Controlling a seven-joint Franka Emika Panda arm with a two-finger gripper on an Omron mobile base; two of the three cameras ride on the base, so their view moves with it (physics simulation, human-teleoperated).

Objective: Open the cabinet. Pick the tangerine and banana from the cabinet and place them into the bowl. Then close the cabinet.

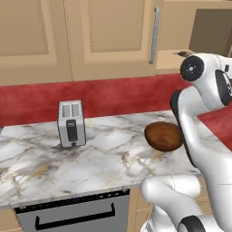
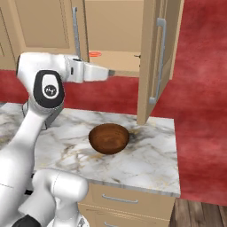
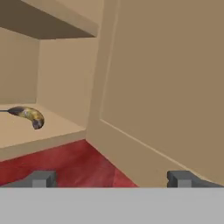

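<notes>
The cabinet (image 2: 113,40) stands with its right-hand door (image 2: 153,62) swung out toward us over the counter (image 2: 150,159), so the opening step looks done and we're into the fetching. Its left door (image 1: 113,36) is shut, bar handle (image 1: 155,35) upright. Down on the marble, the bowl (image 2: 109,138) sits empty near the foot of the open door, well to the right of the toaster (image 1: 71,123). The arm is stretched out level toward the cabinet mouth, and the gripper (image 3: 112,179) has its jaws spread wide with nothing between them. From the hand's own view, the banana (image 3: 29,116) lies on the bottom shelf, off to the left and farther in. The tangerine (image 2: 95,54) rests on that same shelf, toward the left side of the opening. Either fruit could be first; as I judge it, the hand needs to shift left and push deeper, straddle one fruit, then close.
</notes>
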